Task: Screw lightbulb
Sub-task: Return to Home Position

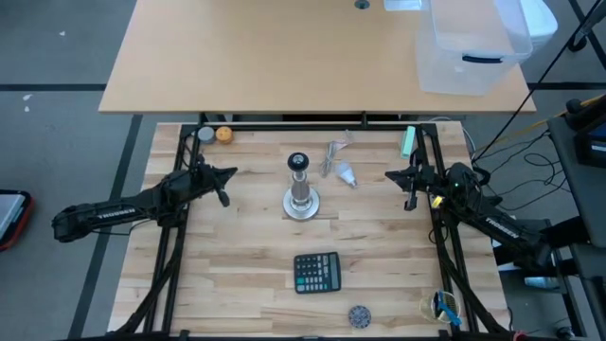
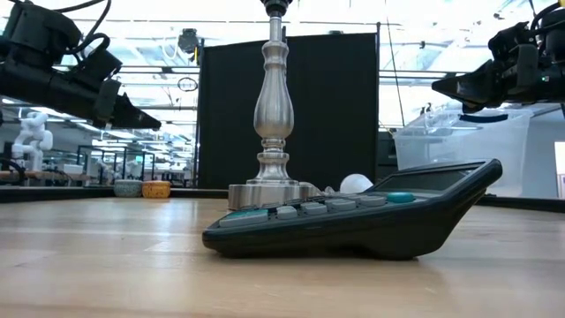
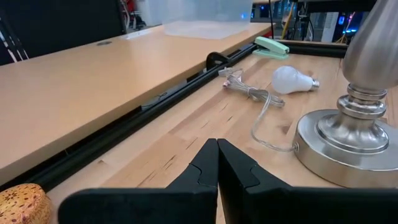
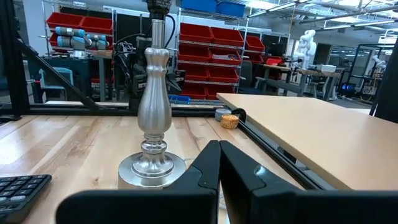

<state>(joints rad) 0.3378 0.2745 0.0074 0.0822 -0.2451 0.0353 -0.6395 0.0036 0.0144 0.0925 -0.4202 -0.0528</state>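
Observation:
The lightbulb [image 1: 347, 174], a small frosted white globe with a silvery screw base, lies on its side on the wooden table, right of the silver lamp stand [image 1: 301, 194]; it also shows in the left wrist view [image 3: 292, 79] and peeks out behind the calculator [image 2: 356, 184]. The stand rests upright on its round base with a dark socket [image 1: 298, 162] on top. My left gripper [image 1: 230, 173] hovers shut left of the stand, holding nothing [image 3: 217, 163]. My right gripper [image 1: 390, 175] hovers shut right of the bulb, holding nothing [image 4: 219, 163].
A dark calculator [image 1: 317, 273] lies near the front centre. A clear cord [image 3: 258, 102] runs from the stand's base toward the far edge. An orange cork cylinder sits far left, a green stapler [image 1: 407, 141] far right. A second table [image 1: 284, 47] with a clear bin [image 1: 469, 47] stands beyond.

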